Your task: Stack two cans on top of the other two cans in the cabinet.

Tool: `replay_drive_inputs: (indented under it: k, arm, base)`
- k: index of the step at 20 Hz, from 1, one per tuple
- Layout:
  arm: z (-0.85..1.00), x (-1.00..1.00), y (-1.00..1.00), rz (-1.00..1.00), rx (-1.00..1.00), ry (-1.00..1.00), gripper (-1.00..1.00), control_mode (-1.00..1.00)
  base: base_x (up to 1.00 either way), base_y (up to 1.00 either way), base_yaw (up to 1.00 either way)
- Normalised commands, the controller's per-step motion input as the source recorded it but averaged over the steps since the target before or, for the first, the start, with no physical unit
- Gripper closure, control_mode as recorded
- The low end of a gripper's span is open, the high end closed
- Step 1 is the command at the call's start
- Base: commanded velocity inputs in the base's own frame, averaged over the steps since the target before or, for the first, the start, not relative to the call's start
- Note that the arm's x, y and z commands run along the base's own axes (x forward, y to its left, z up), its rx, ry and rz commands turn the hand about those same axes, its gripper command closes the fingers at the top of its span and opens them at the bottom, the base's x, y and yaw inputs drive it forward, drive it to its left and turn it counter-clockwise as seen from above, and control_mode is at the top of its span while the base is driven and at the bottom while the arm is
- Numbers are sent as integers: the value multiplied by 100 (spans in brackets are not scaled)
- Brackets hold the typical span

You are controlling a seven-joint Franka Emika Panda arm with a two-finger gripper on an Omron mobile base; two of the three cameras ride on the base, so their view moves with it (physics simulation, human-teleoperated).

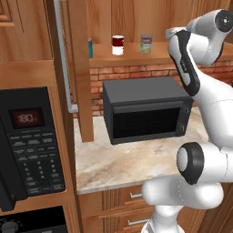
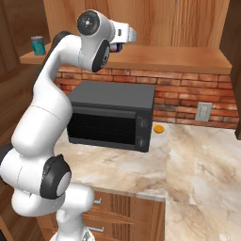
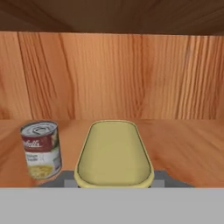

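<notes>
In the hand view, my gripper point(image 3: 113, 183) is shut on the dark blue and yellow can point(image 3: 114, 153); its yellow top sits close in front of the camera, above the cabinet shelf point(image 3: 188, 148). The greenish-beige can point(image 3: 41, 148) stands on the shelf just to its left. From the left base view, the red-and-white can point(image 1: 118, 44) and the greenish-beige can point(image 1: 145, 44) stand side by side on the shelf point(image 1: 132, 58), with my hand to their right behind the arm. The teal can point(image 1: 90, 48) point(image 2: 37, 45) stands at the shelf's left end, partly behind the open door point(image 1: 79, 68).
A dark grey toaster oven sits on the marble counter point(image 1: 123, 164) under the shelf, against a brick wall. A small orange thing point(image 2: 159, 128) lies beside it. A built-in oven panel point(image 1: 27, 141) fills the left. The door's silver handle point(image 1: 61, 54) juts out.
</notes>
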Motion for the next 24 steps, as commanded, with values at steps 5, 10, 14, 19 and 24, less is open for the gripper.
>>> replay_drive_inputs:
  k: [5, 10, 14, 19, 24]
  arm:
    - [5, 0, 17, 5, 0, 0, 100, -100]
    - [0, 0, 22, 4, 0, 0, 100, -100]
    - [2, 0, 28, 2, 0, 0, 100, -100]
    - [2, 0, 27, 1, 0, 0, 100, -100]
    - [9, 0, 16, 0, 0, 0, 100, -100]
  base:
    - [0, 0, 0]
    - [0, 0, 0]
    - [0, 0, 0]
    - [0, 0, 0]
    - [0, 0, 0]
